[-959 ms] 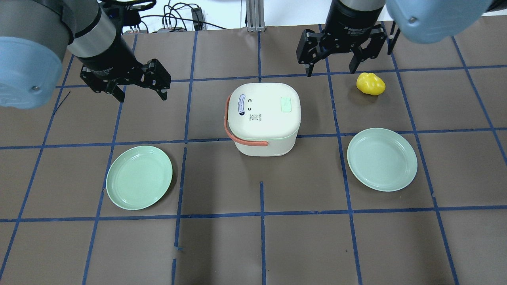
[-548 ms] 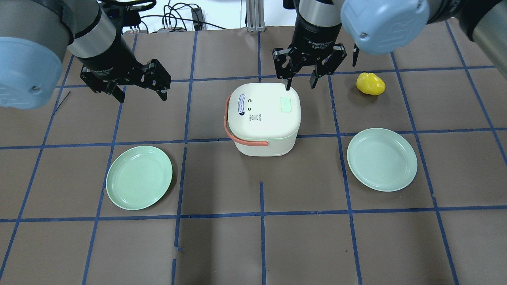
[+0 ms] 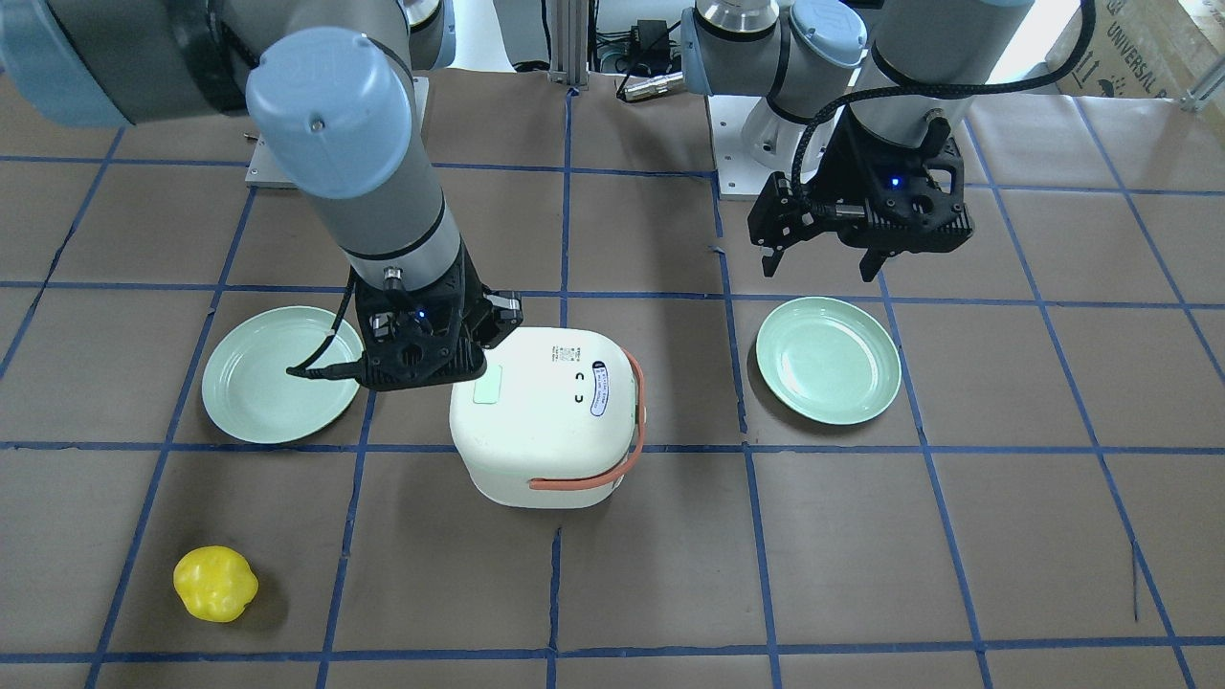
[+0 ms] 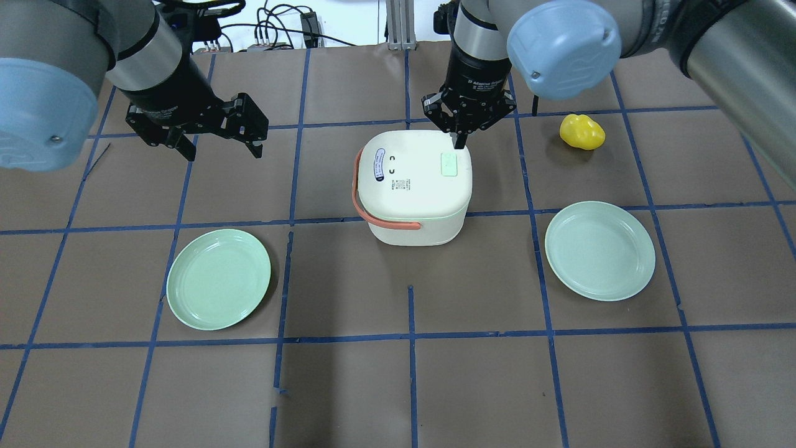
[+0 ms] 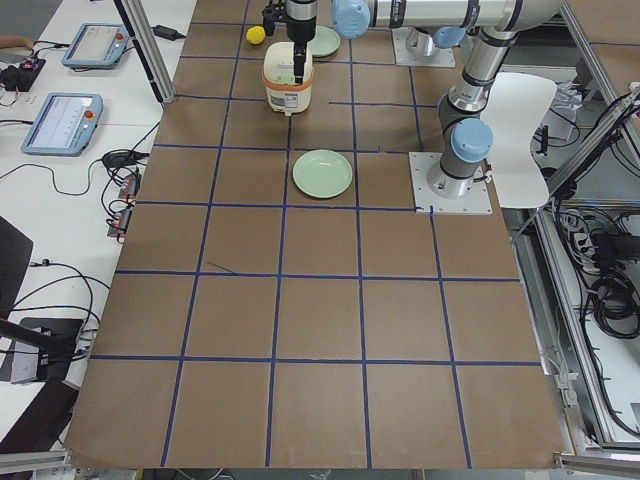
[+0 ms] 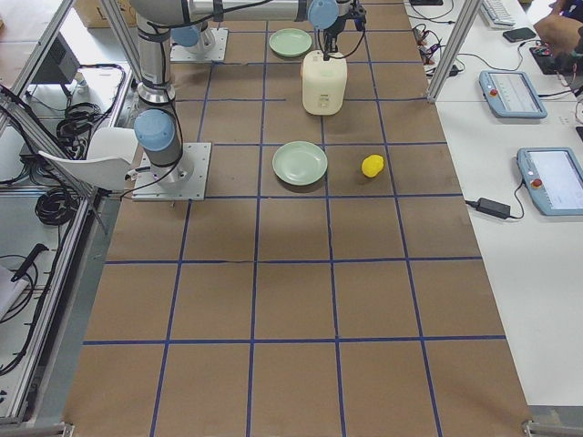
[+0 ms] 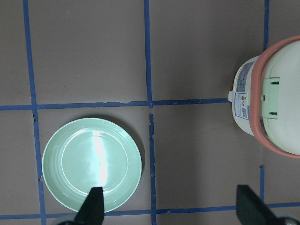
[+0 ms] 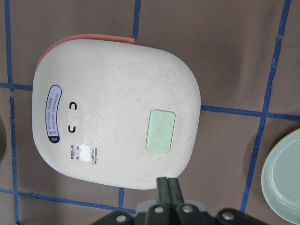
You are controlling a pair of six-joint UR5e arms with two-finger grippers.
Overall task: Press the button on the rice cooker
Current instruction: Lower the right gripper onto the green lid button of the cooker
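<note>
The white rice cooker [image 4: 413, 186] stands mid-table, lid shut, with its orange-pink strap handle on its left and front. A pale green rectangular button [image 4: 449, 165] sits on the lid's right side. My right gripper [image 4: 460, 140] is shut and empty, pointing down. Its tips are over the lid's far right edge, just behind the button. In the right wrist view the closed fingers [image 8: 168, 187] are at the lid's rim, beside the button [image 8: 161, 131]. I cannot tell whether they touch the lid. My left gripper [image 4: 222, 151] is open and empty, left of the cooker.
A green plate [image 4: 219, 279] lies front left and another green plate [image 4: 600, 251] lies front right. A yellow toy pepper [image 4: 582, 131] lies to the right of the right gripper. Blue tape lines grid the brown table.
The right gripper has moved left from near the yellow pepper to the cooker's far right edge, and its fingers have closed. The left arm has not moved.
</note>
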